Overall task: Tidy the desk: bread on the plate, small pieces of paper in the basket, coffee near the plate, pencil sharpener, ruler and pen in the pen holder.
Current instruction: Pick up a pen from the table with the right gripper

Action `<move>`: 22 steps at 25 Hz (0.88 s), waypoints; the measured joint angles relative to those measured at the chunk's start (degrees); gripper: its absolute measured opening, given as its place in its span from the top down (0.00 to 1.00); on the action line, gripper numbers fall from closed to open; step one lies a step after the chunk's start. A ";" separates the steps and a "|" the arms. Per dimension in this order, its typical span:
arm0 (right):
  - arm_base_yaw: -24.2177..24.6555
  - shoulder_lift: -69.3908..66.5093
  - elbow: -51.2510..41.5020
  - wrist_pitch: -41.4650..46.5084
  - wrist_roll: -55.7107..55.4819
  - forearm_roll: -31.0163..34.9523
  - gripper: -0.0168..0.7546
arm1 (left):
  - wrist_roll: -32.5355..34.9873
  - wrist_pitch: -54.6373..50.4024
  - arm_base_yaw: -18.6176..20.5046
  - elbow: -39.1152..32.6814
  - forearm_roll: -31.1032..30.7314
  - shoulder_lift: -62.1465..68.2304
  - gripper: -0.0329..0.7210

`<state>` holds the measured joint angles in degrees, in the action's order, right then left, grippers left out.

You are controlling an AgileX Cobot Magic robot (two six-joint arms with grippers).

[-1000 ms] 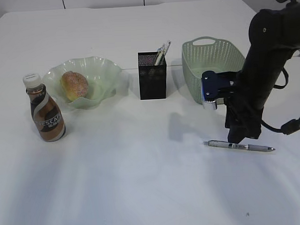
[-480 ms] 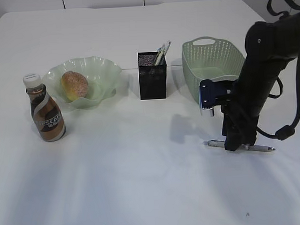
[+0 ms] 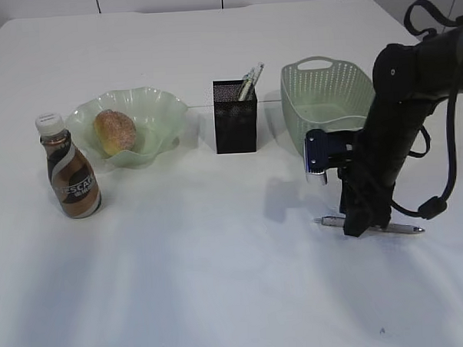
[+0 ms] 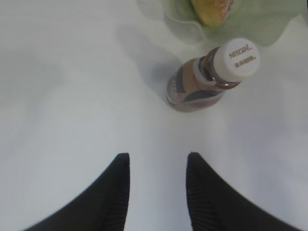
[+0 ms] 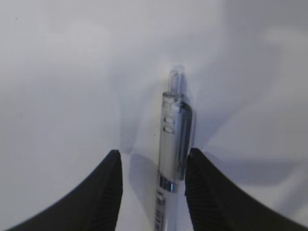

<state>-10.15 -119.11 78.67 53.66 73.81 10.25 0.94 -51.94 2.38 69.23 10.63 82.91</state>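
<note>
- Reaching steeply down, the right arm holds its right end effector (image 3: 355,228) at the white worktop (image 3: 220,258), fingers spread on either side of the silver pen (image 5: 172,159), which lies flat between them, nearer the right finger; contact cannot be told.
- The left end effector (image 4: 158,192) hovers spread and empty above bare worktop, short of the Nescafe coffee bottle (image 4: 207,77).
- That bottle stands just beside the green glass plate (image 3: 156,108), which holds the bread (image 3: 114,131).
- Behind, the black mesh pen holder (image 3: 235,119) and the green basket (image 3: 324,89) stand apart.
</note>
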 joint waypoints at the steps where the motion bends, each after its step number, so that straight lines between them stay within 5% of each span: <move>1: 0.00 0.00 0.35 0.00 0.00 0.00 0.52 | 0.00 0.00 0.00 0.00 0.00 0.00 0.59; 22: 0.00 -1.23 1.43 -1.54 0.00 1.92 0.52 | 0.10 0.04 0.00 0.00 0.00 0.00 0.59</move>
<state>-10.15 -120.34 80.10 52.13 73.81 12.17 1.04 -51.90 2.38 69.23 10.63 82.91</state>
